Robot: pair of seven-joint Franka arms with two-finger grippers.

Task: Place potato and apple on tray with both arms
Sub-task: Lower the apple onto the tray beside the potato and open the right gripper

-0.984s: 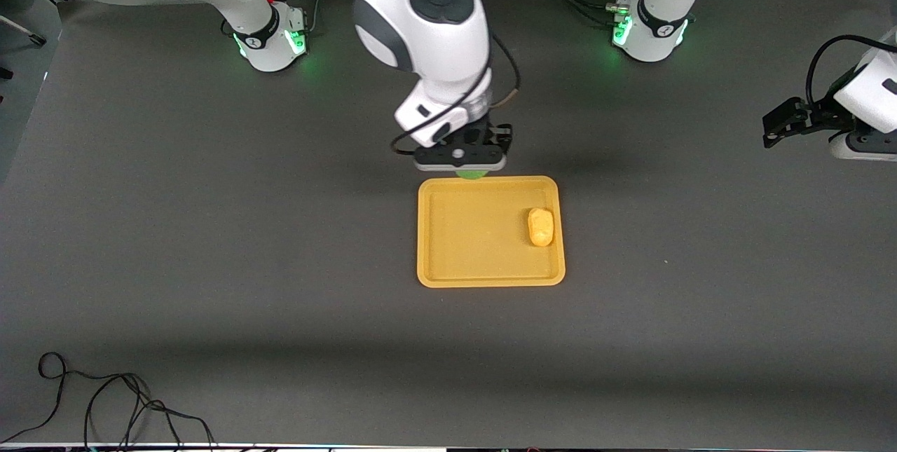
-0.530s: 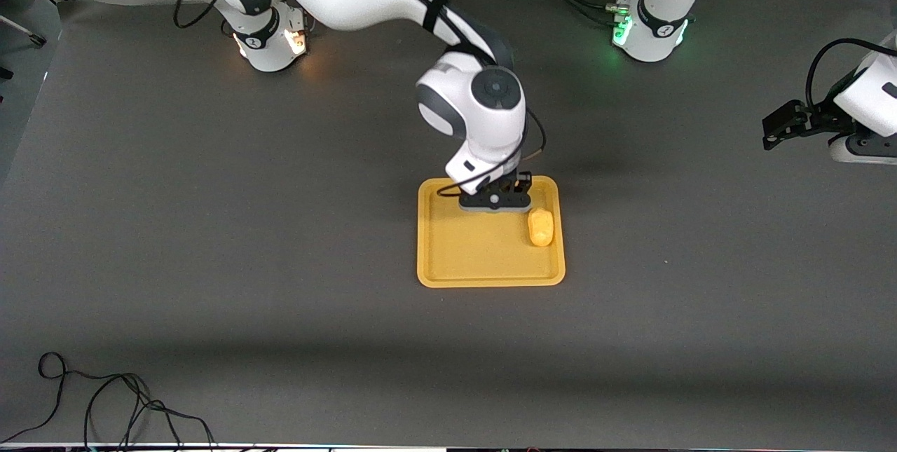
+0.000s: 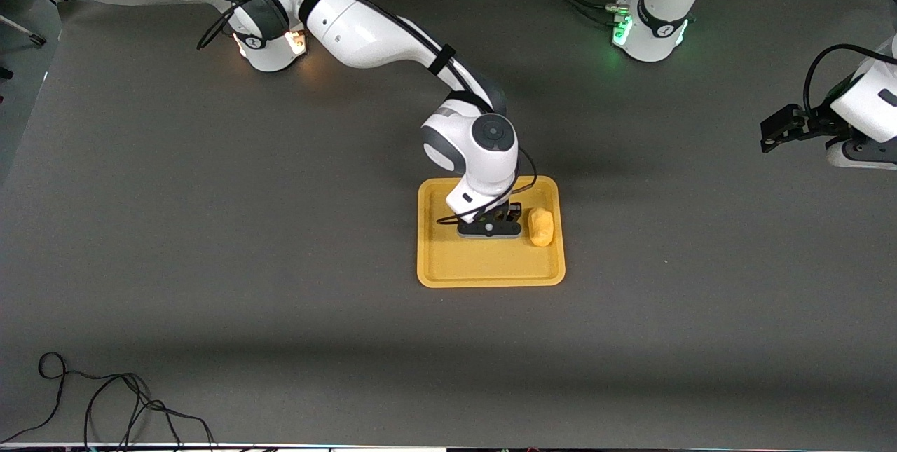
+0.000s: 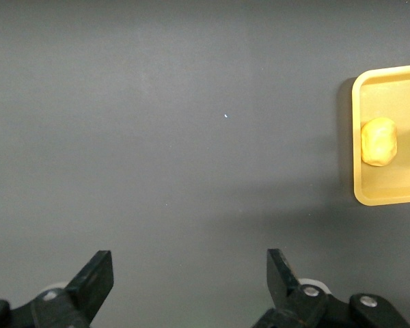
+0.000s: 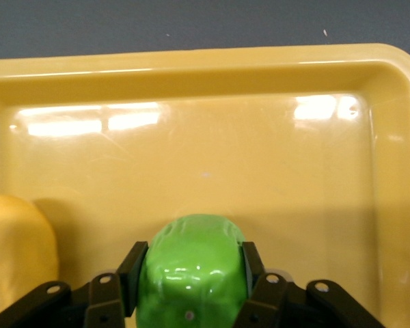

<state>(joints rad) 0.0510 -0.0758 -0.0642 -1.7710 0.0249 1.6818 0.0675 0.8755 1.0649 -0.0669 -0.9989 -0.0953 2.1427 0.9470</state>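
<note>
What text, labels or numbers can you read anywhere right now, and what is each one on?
No text can be read in any view.
Right arm's base: a small dark mark on the white collar, too small to read.
Left arm's base: a similar dark mark, too small to read.
Tray, potato and apple: no print or labels visible.
Right gripper, shut on the apple over the tray, and left gripper, open, waiting over bare table: no markings visible.
</note>
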